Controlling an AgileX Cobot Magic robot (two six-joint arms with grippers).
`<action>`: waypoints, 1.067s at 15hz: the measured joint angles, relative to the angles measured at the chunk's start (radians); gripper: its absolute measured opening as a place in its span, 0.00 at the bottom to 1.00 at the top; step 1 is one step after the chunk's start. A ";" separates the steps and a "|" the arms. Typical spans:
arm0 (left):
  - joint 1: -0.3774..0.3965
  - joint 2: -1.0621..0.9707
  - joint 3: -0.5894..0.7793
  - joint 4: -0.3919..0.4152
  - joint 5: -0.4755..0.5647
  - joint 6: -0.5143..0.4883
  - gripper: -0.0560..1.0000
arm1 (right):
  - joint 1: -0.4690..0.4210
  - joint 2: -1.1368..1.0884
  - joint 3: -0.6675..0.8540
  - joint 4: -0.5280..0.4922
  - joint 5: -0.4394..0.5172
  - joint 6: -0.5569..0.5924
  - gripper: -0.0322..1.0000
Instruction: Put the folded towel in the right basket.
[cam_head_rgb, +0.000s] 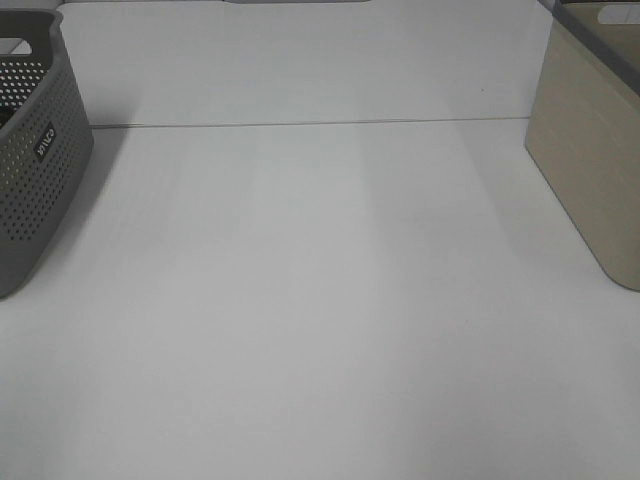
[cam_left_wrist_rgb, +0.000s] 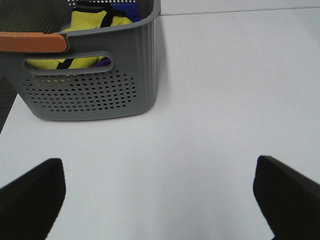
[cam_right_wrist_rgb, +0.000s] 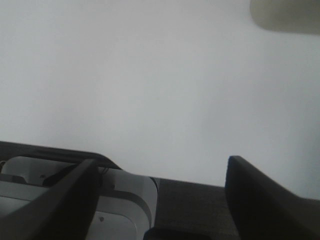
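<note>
No folded towel lies on the white table (cam_head_rgb: 320, 300). The right basket (cam_head_rgb: 590, 170) is beige with a grey rim and stands at the right edge; its corner shows in the right wrist view (cam_right_wrist_rgb: 285, 15). In the left wrist view, the grey perforated left basket (cam_left_wrist_rgb: 95, 95) holds yellow cloth (cam_left_wrist_rgb: 90, 22) and something blue (cam_left_wrist_rgb: 131, 9); I cannot tell whether either is the towel. My left gripper (cam_left_wrist_rgb: 159, 200) is open and empty over the table, short of that basket. My right gripper (cam_right_wrist_rgb: 162, 190) is open and empty. Neither gripper shows in the exterior high view.
The grey basket (cam_head_rgb: 30, 170) stands at the left edge of the table and has an orange handle (cam_left_wrist_rgb: 32, 41). A seam line (cam_head_rgb: 310, 123) runs across the table at the back. The robot's base (cam_right_wrist_rgb: 75, 190) shows beyond the table's edge in the right wrist view.
</note>
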 joint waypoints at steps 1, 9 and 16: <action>0.000 0.000 0.000 0.000 0.000 0.000 0.97 | 0.000 -0.081 0.076 -0.015 0.000 0.000 0.68; 0.000 0.000 0.000 0.000 0.000 0.000 0.97 | 0.000 -0.751 0.438 -0.103 -0.122 0.000 0.68; 0.000 0.000 0.000 0.000 0.000 0.000 0.97 | 0.000 -1.070 0.454 -0.097 -0.149 -0.021 0.68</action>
